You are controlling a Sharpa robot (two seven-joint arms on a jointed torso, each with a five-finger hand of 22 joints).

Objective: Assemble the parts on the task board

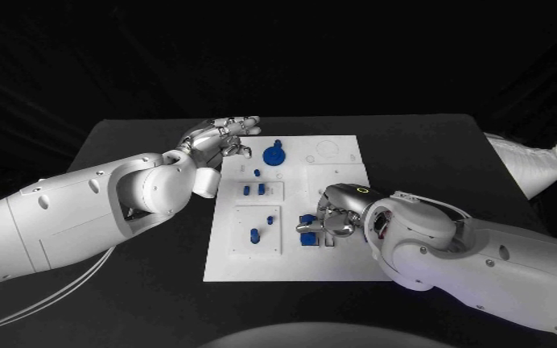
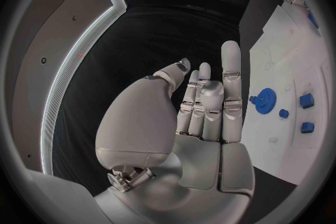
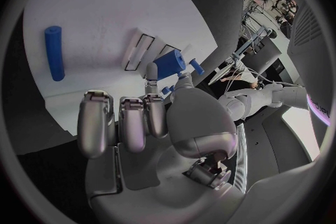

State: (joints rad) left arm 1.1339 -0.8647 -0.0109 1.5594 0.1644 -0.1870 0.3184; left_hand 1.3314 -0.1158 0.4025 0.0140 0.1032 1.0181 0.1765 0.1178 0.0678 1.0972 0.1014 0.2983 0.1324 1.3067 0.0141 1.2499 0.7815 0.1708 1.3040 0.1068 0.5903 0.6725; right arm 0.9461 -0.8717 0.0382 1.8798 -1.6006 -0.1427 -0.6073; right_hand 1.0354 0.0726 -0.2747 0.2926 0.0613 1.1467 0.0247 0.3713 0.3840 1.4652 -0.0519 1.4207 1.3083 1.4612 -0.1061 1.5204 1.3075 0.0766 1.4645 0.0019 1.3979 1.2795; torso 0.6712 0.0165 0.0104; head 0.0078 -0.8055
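The white task board (image 1: 336, 263) lies in the middle of the black table. My right hand (image 1: 333, 216) is over its right side, thumb and a finger pinching a blue block (image 3: 168, 63) above the board, the other fingers curled. A blue piece (image 1: 307, 239) shows just under that hand. My left hand (image 1: 220, 138) hovers by the board's far left corner, fingers (image 2: 231, 75) stretched out and apart from the thumb, holding nothing. A blue gear (image 1: 274, 155) sits near it on the board (image 2: 294, 39).
Small blue parts lie on the board's left half: two blocks (image 1: 255, 190) in a marked square, a peg (image 1: 257, 172) above them, and a cylinder (image 1: 254, 236) with a smaller piece (image 1: 270, 220) in the lower square. A long blue cylinder (image 3: 54, 51) lies flat. Bare black table surrounds the board.
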